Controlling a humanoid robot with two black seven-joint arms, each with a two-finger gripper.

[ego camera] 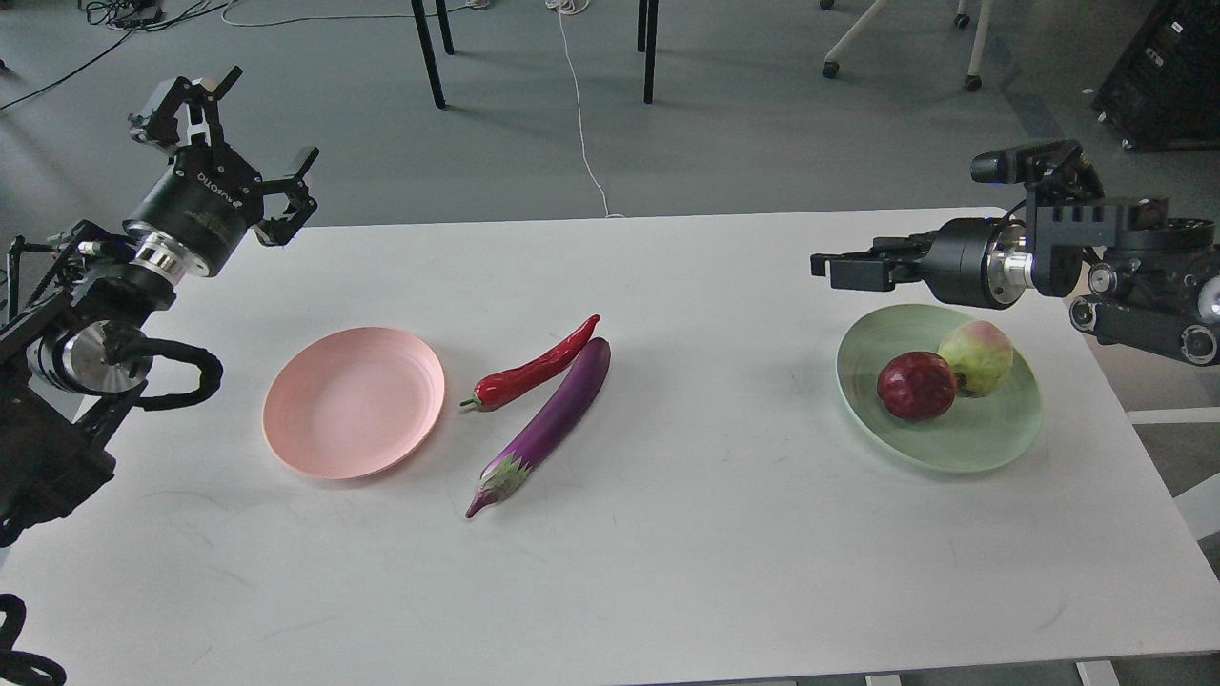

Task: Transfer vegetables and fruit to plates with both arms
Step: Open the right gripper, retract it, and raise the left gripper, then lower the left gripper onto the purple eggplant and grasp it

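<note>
The purple eggplant (pixel 548 424) and the red chili pepper (pixel 536 369) lie side by side on the white table, right of the empty pink plate (pixel 354 401). The dark red pomegranate (pixel 916 385) and the yellow-green fruit (pixel 976 356) rest touching each other on the mint green plate (pixel 939 443). My right gripper (pixel 831 268) hovers above the plate's far left rim, pointing left, empty, its jaws apart and seen from the side. My left gripper (pixel 255 126) is open and empty, raised over the table's far left corner.
The white table (pixel 667 572) has its right edge close to the green plate. Beyond the far edge are chair and table legs, a white cable on the grey floor and a black case at the far right.
</note>
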